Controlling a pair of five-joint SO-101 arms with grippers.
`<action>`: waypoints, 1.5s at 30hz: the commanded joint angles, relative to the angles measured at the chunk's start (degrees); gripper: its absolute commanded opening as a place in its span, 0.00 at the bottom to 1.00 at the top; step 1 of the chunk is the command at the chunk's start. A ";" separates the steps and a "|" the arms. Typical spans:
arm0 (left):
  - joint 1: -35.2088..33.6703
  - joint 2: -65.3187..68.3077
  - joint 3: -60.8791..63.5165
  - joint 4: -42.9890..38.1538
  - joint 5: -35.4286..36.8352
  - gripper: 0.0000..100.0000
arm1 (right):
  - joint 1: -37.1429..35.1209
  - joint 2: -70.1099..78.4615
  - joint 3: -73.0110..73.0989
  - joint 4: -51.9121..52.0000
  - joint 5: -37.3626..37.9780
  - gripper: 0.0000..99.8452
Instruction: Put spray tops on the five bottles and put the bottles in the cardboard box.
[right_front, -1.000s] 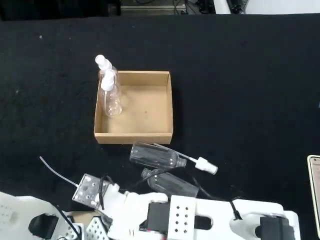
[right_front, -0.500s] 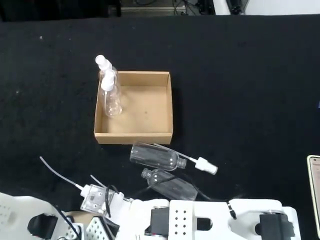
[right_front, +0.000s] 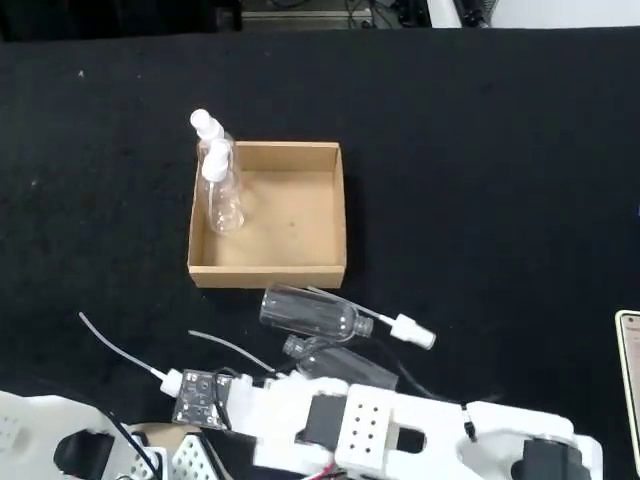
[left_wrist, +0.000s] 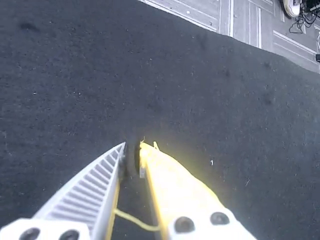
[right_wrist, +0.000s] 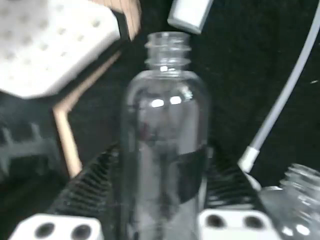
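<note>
Cardboard box (right_front: 266, 275) sits open near the middle of the black table (right_front: 500, 180). Two bottles with spray tops fitted stand upright at its far left corner: the nearer capped bottle (right_front: 222, 195) is inside against the left wall, and the farther capped bottle (right_front: 207, 128) is right at the corner, though I cannot tell whether it stands inside or just outside. On the table just beside the box's near wall lies a clear bottle (right_front: 305, 312) on its side. A loose spray top (right_front: 412, 331) lies at its mouth, with its tube lying alongside the bottle, outside the neck, and the head not seated.

Nearer the arms lies an uncapped bottle (right_front: 345, 366), partly under a white arm. In the right wrist view this uncapped bottle (right_wrist: 165, 130) sits lengthwise between the fingers of the right gripper (right_wrist: 162, 157), its threaded neck pointing away, and the dark pads (right_wrist: 100, 175) lie against both its sides, grasping it. A second open bottle neck (right_wrist: 297, 195) shows just beside it, and a thin white tube (right_wrist: 287, 95) curves past.

The left gripper (left_wrist: 132, 150) hangs over bare table (left_wrist: 75, 75) with its fingers clenched together, and nothing can be made out between them
</note>
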 joint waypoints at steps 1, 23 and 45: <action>-0.66 -1.14 -3.38 0.26 0.35 0.03 | 3.16 -1.80 -7.16 5.10 5.36 0.04; 13.14 -17.85 -0.92 29.63 -13.80 0.03 | 60.40 -1.89 -41.63 42.90 27.16 0.10; 42.42 -44.84 48.31 14.07 -16.44 0.03 | 115.34 2.07 -17.45 5.54 36.22 0.10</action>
